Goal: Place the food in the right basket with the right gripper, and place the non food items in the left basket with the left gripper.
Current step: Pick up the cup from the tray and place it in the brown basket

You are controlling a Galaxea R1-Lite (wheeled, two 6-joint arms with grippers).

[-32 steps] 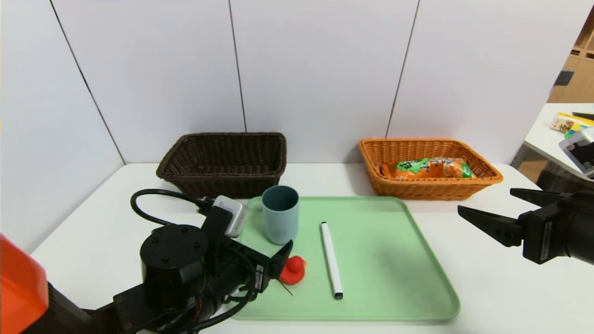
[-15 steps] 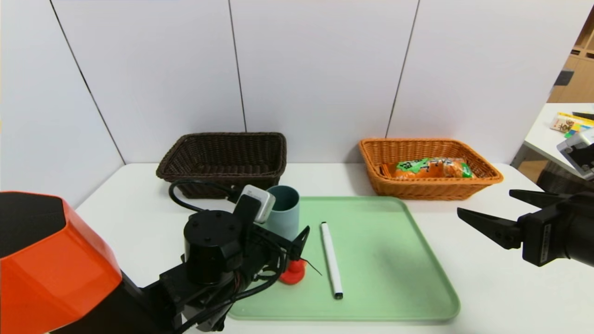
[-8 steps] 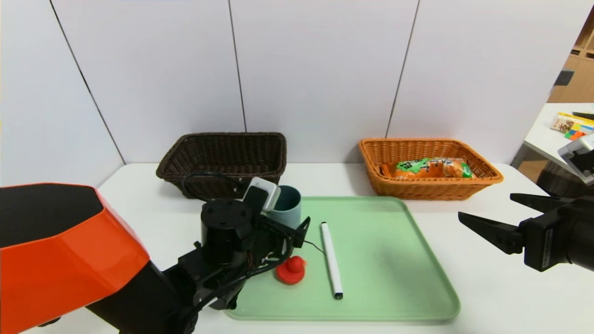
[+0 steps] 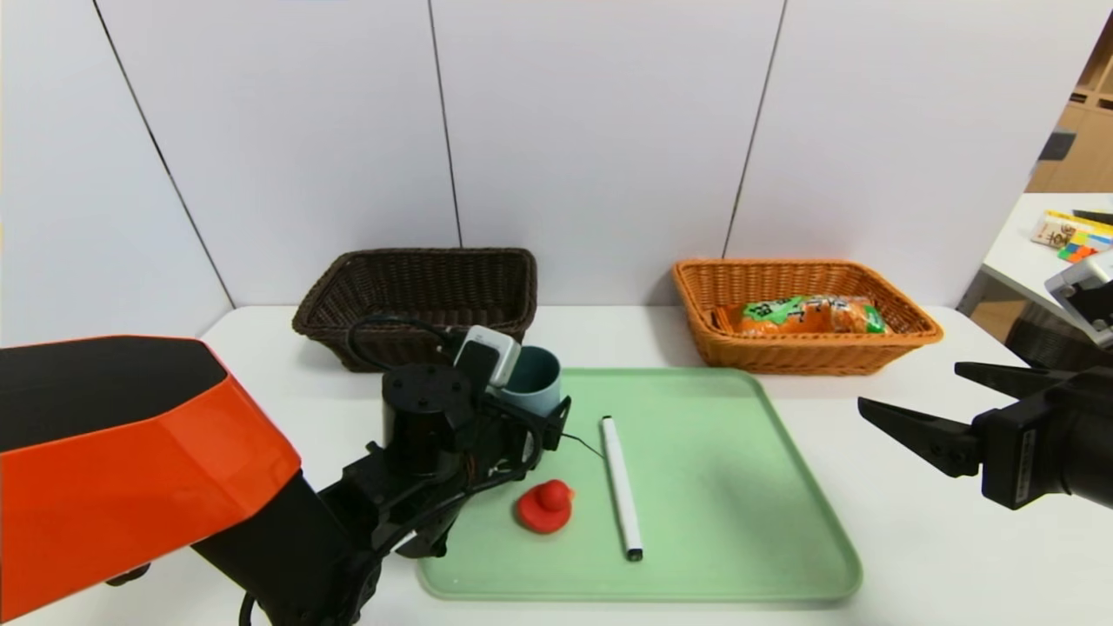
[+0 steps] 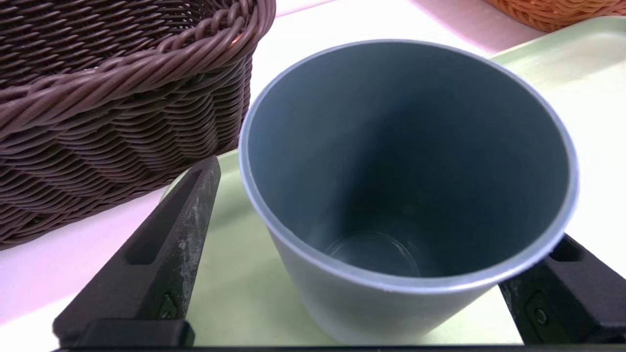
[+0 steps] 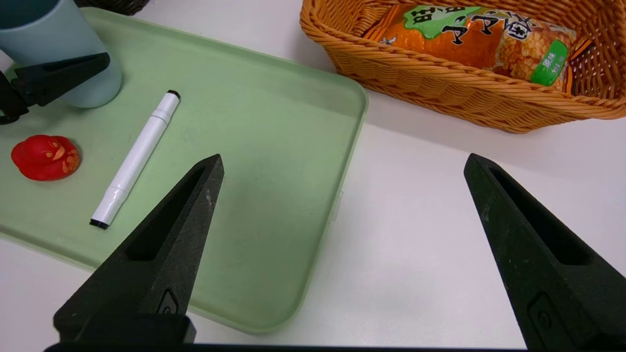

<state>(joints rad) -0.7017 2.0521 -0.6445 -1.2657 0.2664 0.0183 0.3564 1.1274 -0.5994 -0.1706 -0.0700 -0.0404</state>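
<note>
A grey-blue cup (image 4: 532, 382) stands upright at the back left corner of the green tray (image 4: 739, 487). My left gripper (image 4: 535, 416) is open and straddles the cup (image 5: 406, 161) just below its rim. One finger (image 5: 166, 244) stands apart from the cup's wall. The other finger is mostly hidden behind the cup. A red toy duck (image 4: 545, 505) and a white marker (image 4: 621, 487) lie on the tray in front of the cup. The orange snack packet (image 4: 809, 315) lies in the orange right basket (image 4: 800, 356). My right gripper (image 4: 909, 387) hovers open and empty over the table, right of the tray.
The dark brown left basket (image 4: 417, 300) stands just behind the cup, its wall (image 5: 98, 98) close to my left fingers. A side table with small boxes (image 4: 1065, 230) sits at the far right. The tray's right half (image 6: 274, 146) is bare.
My left gripper has left the red duck's side and moved back and slightly down to the cup, which now sits between its fingers. The right arm has barely moved.
</note>
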